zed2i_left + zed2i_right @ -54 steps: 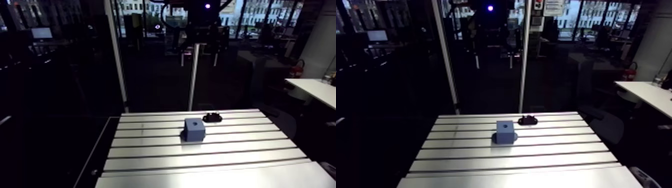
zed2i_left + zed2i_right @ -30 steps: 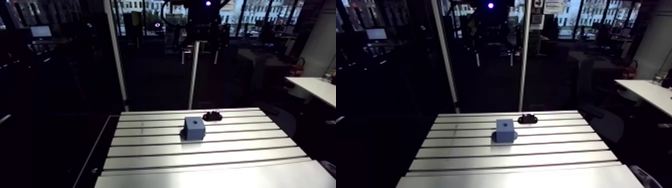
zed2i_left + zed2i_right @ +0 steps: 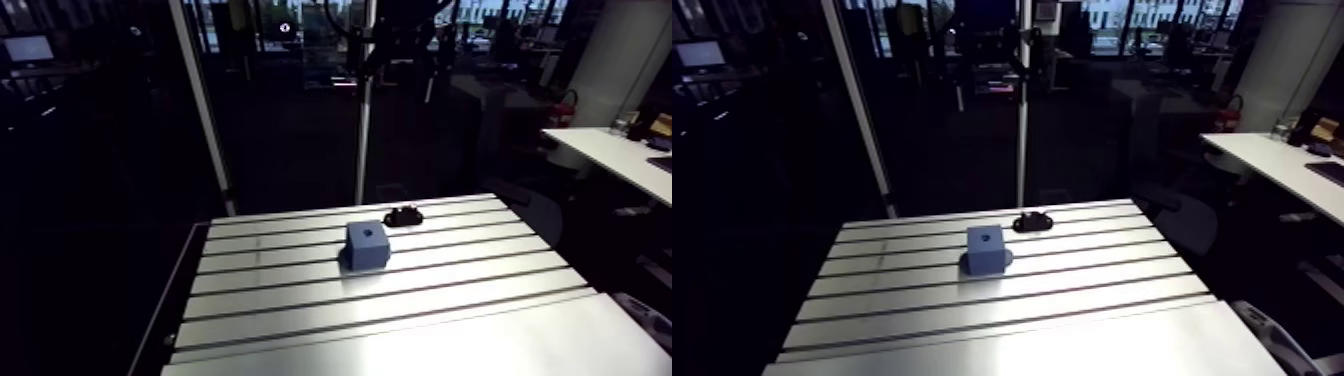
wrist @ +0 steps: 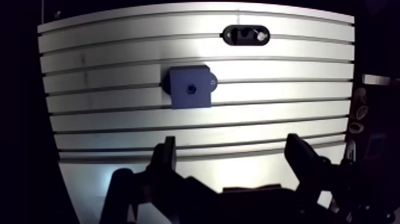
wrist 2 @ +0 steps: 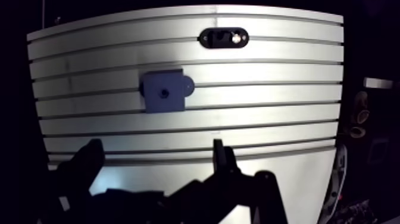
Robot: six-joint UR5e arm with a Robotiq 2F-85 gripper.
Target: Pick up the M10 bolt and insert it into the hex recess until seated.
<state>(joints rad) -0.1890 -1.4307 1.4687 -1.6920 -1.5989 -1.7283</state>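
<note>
On the grooved metal table point(image 3: 420, 310) a blue block point(image 3: 368, 245) stands near the middle, a little toward the far side. Its top face has one small dark hole point(image 4: 191, 89) in the centre, and a rounded tab comes out at the foot of one side.

Behind the block, close to the far edge of the table, lies a flat black holder point(image 3: 403, 214) with rounded ends. It is near the block but does not touch it; a strip of bare table is between them. In the wrist view something dark sits in the middle of the holder and a small bright spot shows at one end. This is probably the bolt point(image 4: 250, 36), still resting in the holder, but it is too small to be sure.

The gripper point(image 4: 231, 143) hangs above the near part of the table, well apart from both things. The block is ahead of it, and the holder is farther ahead, beyond the block. The two dark fingers point(image 4: 166, 156) stand wide apart. Nothing is held between them; only the bare table shows under the gap.
</note>
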